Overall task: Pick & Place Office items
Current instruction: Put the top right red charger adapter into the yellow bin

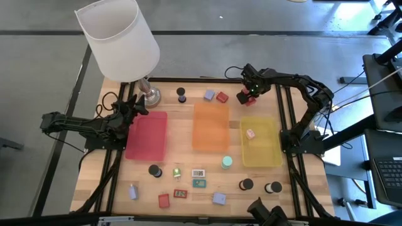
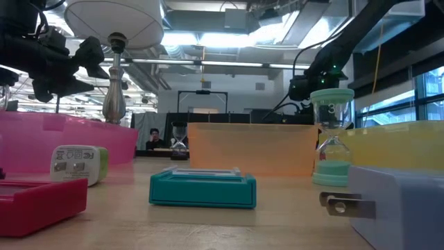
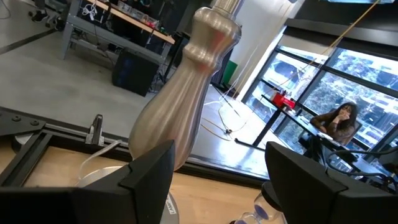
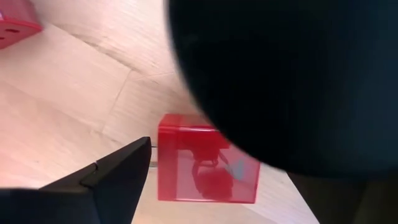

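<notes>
Here the right gripper [image 1: 246, 95], jaws apart around a red block [image 4: 205, 167] at the table's far right, could nudge it sideways while closing; the left gripper [image 1: 134, 108] waits open near the lamp [image 1: 119, 39].

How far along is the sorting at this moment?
Early. One small item lies in the yellow tray; the pink tray and orange tray look bare. The right hand is down at a red block. A dozen-odd items remain on the table.
</notes>
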Robot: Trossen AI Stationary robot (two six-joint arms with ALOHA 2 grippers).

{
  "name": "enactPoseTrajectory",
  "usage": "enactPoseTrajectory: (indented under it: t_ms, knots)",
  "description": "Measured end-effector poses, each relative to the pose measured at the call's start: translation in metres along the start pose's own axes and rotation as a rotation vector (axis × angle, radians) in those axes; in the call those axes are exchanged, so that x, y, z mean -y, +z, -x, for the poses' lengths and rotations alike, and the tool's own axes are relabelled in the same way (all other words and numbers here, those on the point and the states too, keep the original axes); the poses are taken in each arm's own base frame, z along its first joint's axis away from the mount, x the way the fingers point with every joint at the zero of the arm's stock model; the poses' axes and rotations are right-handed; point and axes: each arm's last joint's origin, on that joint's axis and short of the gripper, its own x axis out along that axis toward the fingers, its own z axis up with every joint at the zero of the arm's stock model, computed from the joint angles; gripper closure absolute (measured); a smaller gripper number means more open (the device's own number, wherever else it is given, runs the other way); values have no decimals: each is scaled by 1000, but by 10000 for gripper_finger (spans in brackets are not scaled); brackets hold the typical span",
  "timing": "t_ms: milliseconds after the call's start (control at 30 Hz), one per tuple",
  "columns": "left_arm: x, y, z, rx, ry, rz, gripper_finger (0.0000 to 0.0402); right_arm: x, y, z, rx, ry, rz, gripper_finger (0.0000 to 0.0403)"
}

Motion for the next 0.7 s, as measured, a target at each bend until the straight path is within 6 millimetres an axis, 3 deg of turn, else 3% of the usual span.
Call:
enactPoseTrajectory:
  t_ms: [300,533,700]
  knots:
    - [0,0,0,0,1,0,155,3,-17,-16,-43,-2,-31,64]
    - [0,0,0,0,0,0,155,3,-16,-19,-15,1,-62,66]
    - [0,0,0,0,1,-1,155,3,-16,-19,-14,1,-76,97]
